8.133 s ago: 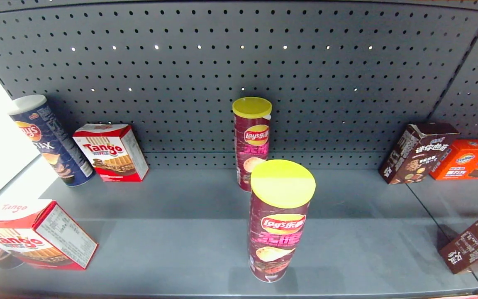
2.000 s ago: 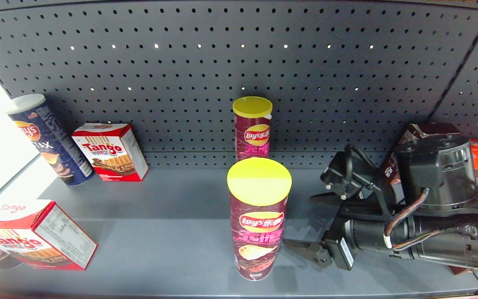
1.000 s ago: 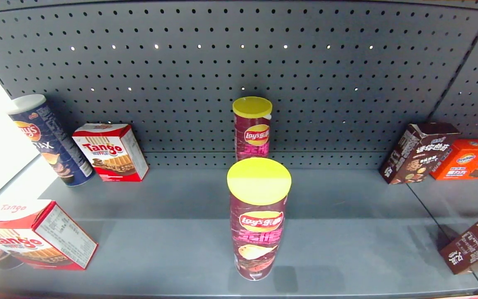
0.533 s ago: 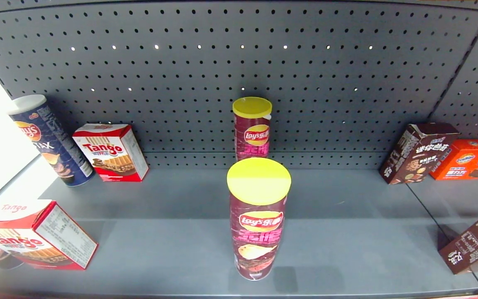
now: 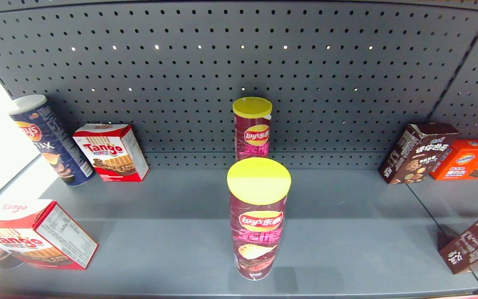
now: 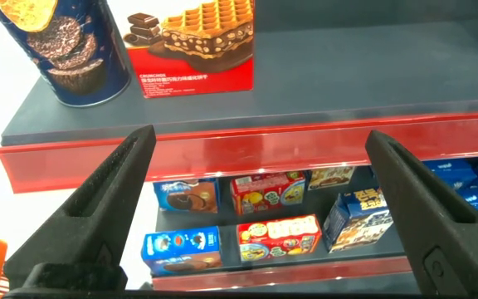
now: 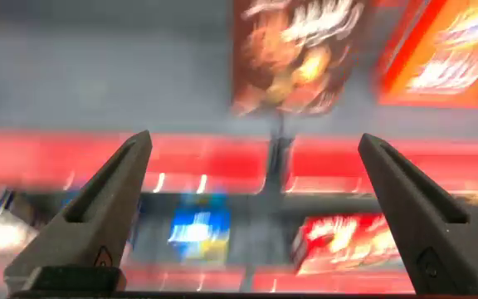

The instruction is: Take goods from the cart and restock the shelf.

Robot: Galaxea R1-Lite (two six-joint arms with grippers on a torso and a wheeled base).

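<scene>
My left gripper (image 6: pixel 258 137) and right gripper (image 7: pixel 254 139) gape wide, empty, facing the red-edged grey shelf (image 5: pixel 347 232); pegboard (image 5: pixel 181 62) backs it.

a shop: pegboard-backed shelf (image 5: pixel 347 232) stocked with snack cans (image 5: pixel 258 216) and boxes (image 5: pixel 112 151).
</scene>
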